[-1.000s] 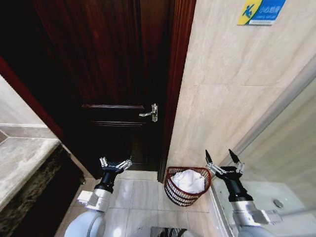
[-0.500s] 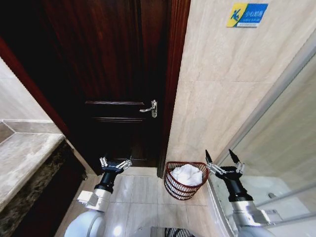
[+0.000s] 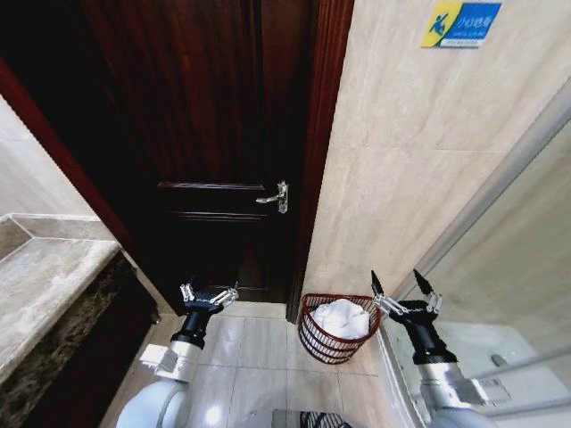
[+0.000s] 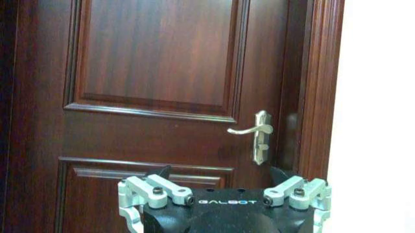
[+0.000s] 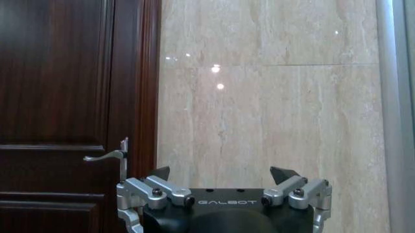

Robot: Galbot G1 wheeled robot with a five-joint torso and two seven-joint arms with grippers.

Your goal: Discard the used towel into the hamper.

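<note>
Tiled floor by dark door (image 3: 205,134), reddish wire hamper (image 3: 314,339) holding white towel (image 3: 341,318), both hands spread, empty.

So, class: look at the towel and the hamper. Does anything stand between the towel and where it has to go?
Nothing visible does. The white towel already lies inside the hamper on the floor by the door frame. The right gripper hangs beside the hamper, fingers open and empty; the left gripper is off toward the door.
</note>
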